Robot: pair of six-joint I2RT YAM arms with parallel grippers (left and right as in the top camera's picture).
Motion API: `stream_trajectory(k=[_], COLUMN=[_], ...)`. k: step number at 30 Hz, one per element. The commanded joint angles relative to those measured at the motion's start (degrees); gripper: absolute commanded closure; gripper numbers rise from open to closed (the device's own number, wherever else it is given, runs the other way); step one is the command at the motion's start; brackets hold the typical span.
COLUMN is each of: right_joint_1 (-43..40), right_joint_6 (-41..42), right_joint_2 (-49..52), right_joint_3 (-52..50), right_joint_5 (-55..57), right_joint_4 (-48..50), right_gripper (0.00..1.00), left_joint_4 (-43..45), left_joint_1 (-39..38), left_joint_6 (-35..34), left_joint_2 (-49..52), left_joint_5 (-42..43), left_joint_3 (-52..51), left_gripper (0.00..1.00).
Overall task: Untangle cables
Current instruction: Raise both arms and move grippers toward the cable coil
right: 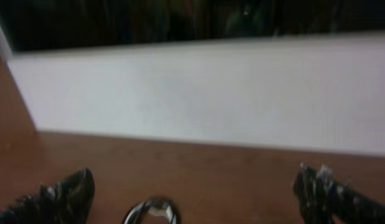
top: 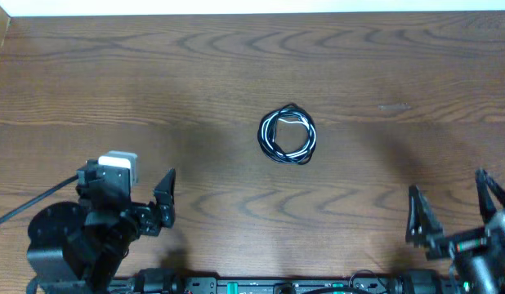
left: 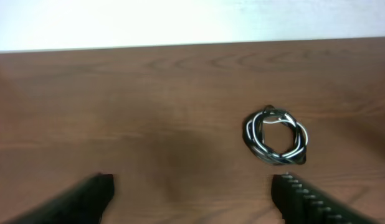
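The cables [top: 288, 135] lie as one small coiled bundle, black cords wound together with a white one, on the brown wooden table [top: 154, 90] a little right of centre. The left wrist view shows the bundle [left: 276, 137] ahead and to the right of my left gripper [left: 191, 182]. That gripper is open, with only bare wood between its dark fingers. One left finger [top: 165, 196] shows near the front edge. My right gripper [top: 450, 198] stands open at the front right, nothing in it. The bundle [right: 152, 213] appears low between the right gripper's fingers, some way ahead.
A white wall [right: 205, 93] runs along the table's far edge [top: 252, 16]. The left arm's thick black cable [top: 32, 204] trails off to the left. Both arm bases sit along the front edge.
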Motion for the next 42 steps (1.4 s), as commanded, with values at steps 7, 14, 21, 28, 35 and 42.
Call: stream_trajectory(k=[7, 14, 21, 28, 35, 42], right_joint_1=[-0.28, -0.28, -0.26, -0.33, -0.33, -0.28], right_joint_6=[-13.25, -21.99, -18.60, -10.95, -9.62, -16.76], right_joint_2=[32.39, 54.29, 59.06, 63.52, 70.42, 72.43], right_joint_3=[22.51, 39.95, 41.27, 41.27, 41.27, 41.00], right_joint_5=[-2.12, 2.01, -0.15, 2.67, 3.61, -0.55], right_joint_4=[-14.67, -30.75, -27.41, -25.97, -25.86, -25.51], right_gripper=[0.01, 0.01, 0.01, 0.01, 0.01, 0.01], left_joint_4=[3.50, 9.99, 12.52, 19.93, 29.00, 32.92], left_joint_1=[-0.24, -0.24, -0.24, -0.24, -4.50, -12.17], left_joint_6=[0.39, -0.96, -1.90, -4.55, -2.80, -1.27], left_joint_2=[7.91, 15.56, 26.56, 34.25, 32.39, 41.33], left_joint_5=[2.64, 5.16, 10.67, 21.79, 18.51, 15.19], left_joint_3=[0.61, 0.63, 0.63, 0.63, 0.63, 0.74], left_gripper=[0.19, 0.11, 0.12, 0.02, 0.02, 0.02])
